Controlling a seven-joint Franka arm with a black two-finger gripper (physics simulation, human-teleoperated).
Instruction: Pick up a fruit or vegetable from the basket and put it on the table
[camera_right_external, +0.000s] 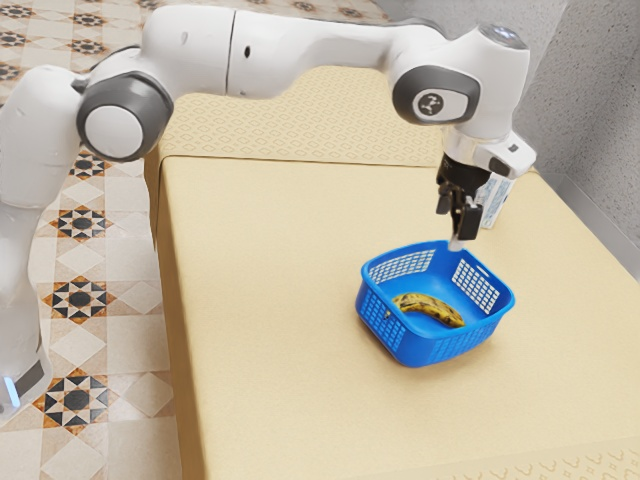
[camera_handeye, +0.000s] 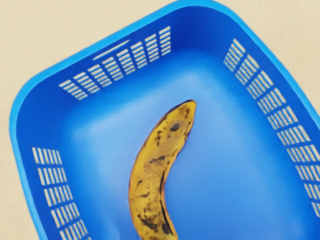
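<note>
Floor, at the exterior view's left: pale tiles with dark and brown star patterns (camera_right_external: 75, 405).

Arm (camera_right_external: 190, 55), one: white with grey joint covers; your arm rises at the exterior view's left, crosses above the table and bends down toward the exterior view's right.

Table (camera_right_external: 260, 350), one: tan, plain on the part where your basket stands. Beyond its far edge, a patterned tan surface (camera_right_external: 270, 125).

Basket (camera_right_external: 440, 350), one: blue, upright on the table, open at the top, rounded at the corners, with lattice openings in its walls.

Banana (camera_right_external: 430, 309), one: yellow with dark brown blotches, curved. You have it inside the basket, lying on its floor, below the gripper and apart from it; the wrist view shows one tapered end on the blue floor, away from the walls.

Gripper (camera_right_external: 458, 226), one: black, pointing down above the basket. Whether it stands wide or narrow, you cannot tell from these views. A small pale piece (camera_right_external: 457, 243) shows at its lower end, too small to identify.

Box (camera_right_external: 495, 202), one: white with blue print, partly hidden behind your gripper.

Wall (camera_right_external: 590, 90), at the exterior view's right: speckled grey.
</note>
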